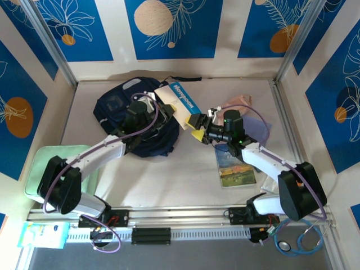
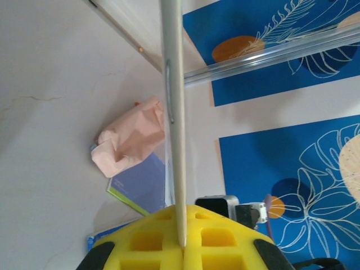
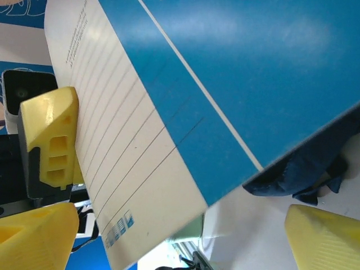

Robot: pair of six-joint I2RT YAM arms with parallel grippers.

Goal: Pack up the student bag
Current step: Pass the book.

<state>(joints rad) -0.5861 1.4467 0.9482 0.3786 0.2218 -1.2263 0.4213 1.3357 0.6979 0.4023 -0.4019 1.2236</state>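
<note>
Packing has barely begun: the left gripper (image 2: 183, 242) clamps a thin blue-and-white ruled notebook (image 1: 179, 101) over the large navy fabric student bag (image 1: 112, 107) at far left, apparently not yet inside. The right gripper (image 1: 198, 127) hangs released beside the notebook. A soft pink pouch (image 1: 239, 101), a lavender book (image 1: 261, 132) and a picture book (image 1: 236, 170) lie unpacked at right.

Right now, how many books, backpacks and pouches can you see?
Books: 3 (blue-and-white notebook, purple-covered book, landscape-picture book)
Backpacks: 1 (dark navy fabric backpack)
Pouches: 1 (small pink fabric pouch)
Total: 5
</note>
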